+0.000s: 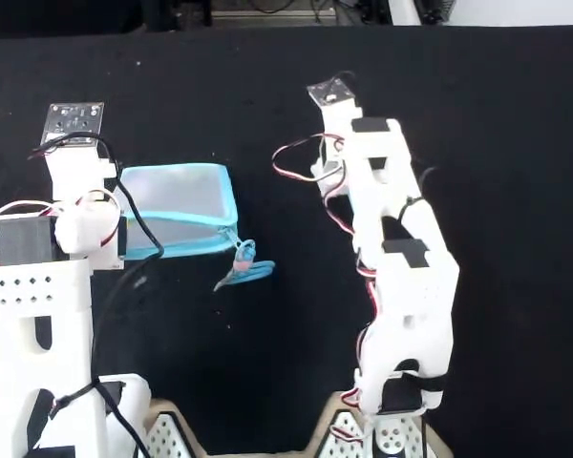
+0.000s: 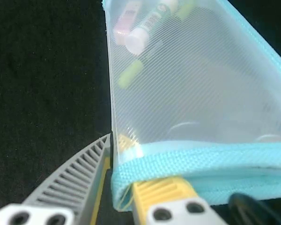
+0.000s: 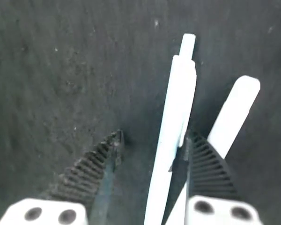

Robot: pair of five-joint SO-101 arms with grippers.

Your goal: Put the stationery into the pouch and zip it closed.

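Black table point(image 3: 61, 70); pen point(image 3: 180, 93) within right gripper point(image 3: 154, 138)

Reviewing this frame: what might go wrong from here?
1. The right gripper straddles one white pen with open jaws, but the second pen lies right beside one jaw; closing may knock it or grab both.
2. The left gripper pinches the pouch by just a corner, so it might slip while loading or zipping.
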